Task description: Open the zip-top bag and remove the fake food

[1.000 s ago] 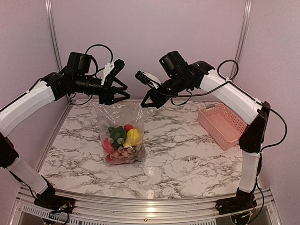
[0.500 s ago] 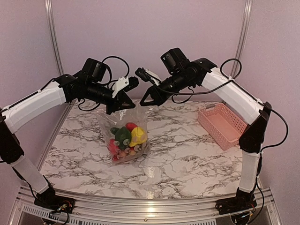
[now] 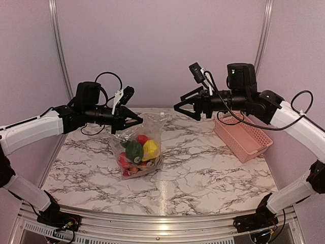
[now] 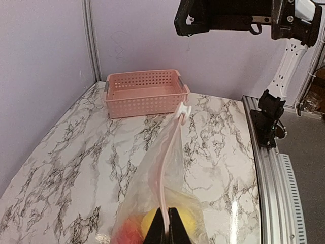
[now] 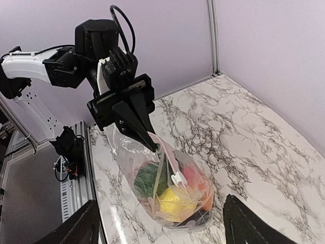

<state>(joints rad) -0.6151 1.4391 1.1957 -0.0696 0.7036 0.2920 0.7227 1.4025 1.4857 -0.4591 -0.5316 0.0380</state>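
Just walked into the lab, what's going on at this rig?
The left hand pinches the top edge of the zip-top bag, holding it upright on the table. The right hand is open, away from the bag and holding nothing. The fake food is inside the bag; none is out yet.

Shows clear zip-top bag (image 3: 148, 126), red, green and yellow fake food (image 3: 137, 152), pink perforated basket (image 3: 242, 136), white grey-veined surface (image 3: 213, 173), lilac walls (image 3: 162, 51).
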